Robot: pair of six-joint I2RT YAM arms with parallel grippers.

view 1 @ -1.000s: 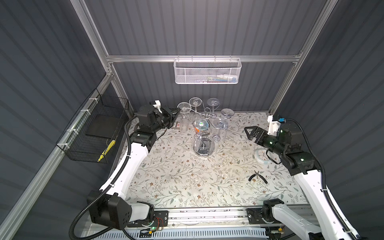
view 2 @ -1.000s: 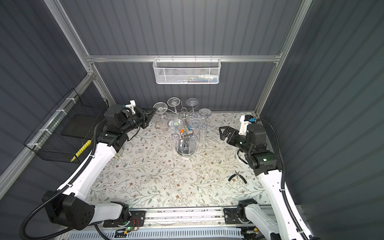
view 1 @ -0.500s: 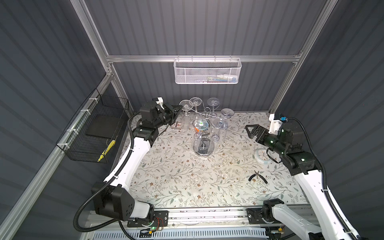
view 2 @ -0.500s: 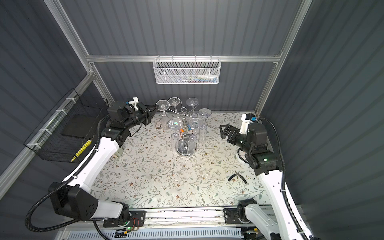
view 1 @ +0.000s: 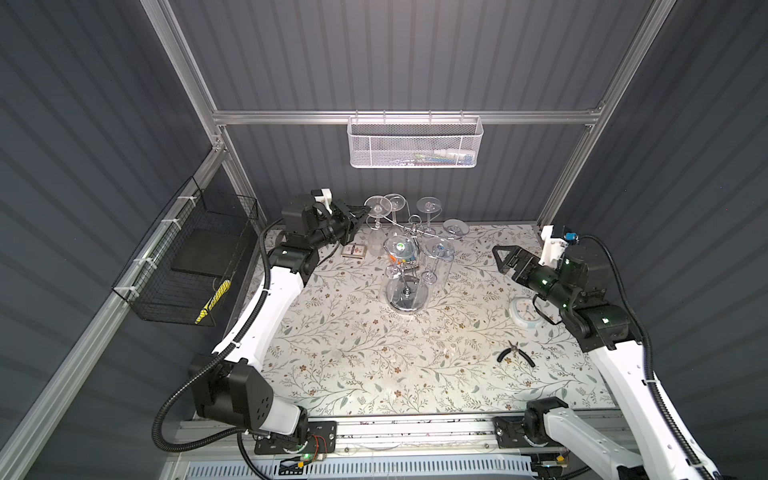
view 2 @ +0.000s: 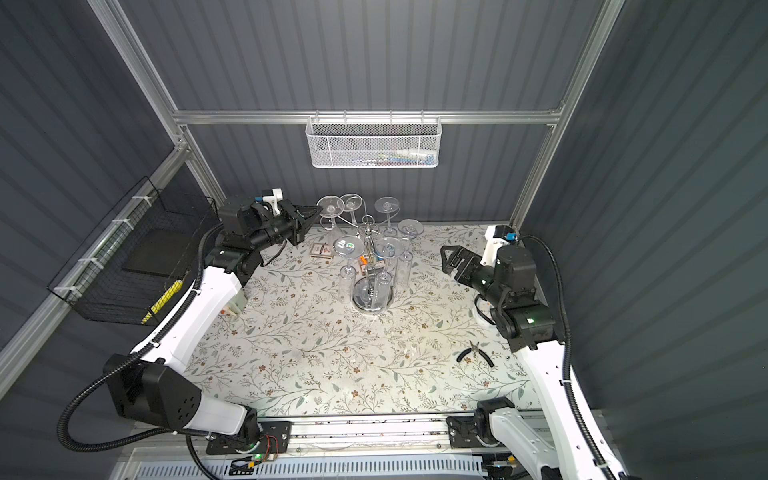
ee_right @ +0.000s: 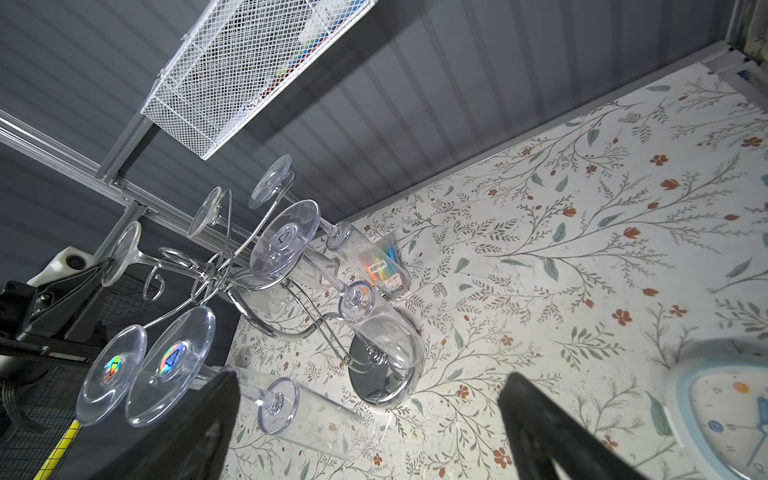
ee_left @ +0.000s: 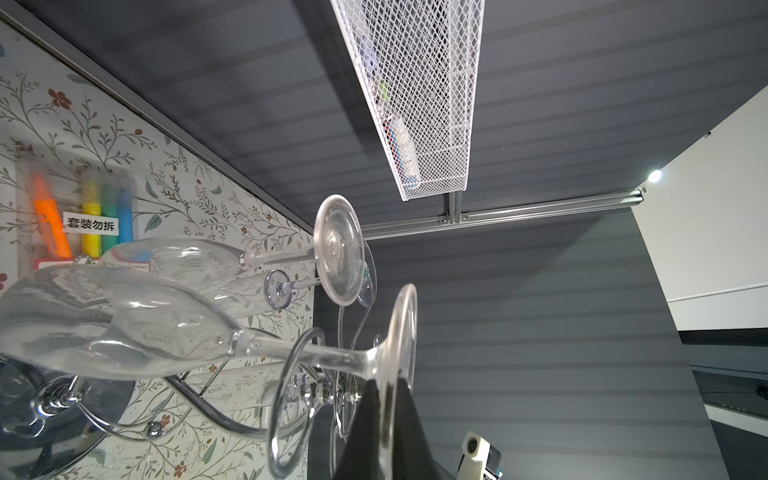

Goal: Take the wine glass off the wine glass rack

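The left gripper (view 1: 362,212) pinches the foot rim of the wine glass (view 1: 377,206), whose stem sits in a back-left loop of the rack (view 1: 407,297). Its bowl is hard to pick out among other glasses (view 1: 434,257). The right gripper (view 1: 499,261) gapes wide, empty, well apart.

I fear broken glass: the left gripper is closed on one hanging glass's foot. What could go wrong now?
The left gripper pinches only the foot rim of the wine glass; it might slip. Its stem sits in a scroll of the wine glass rack, which the open right gripper does not hold; a pull could tip it.
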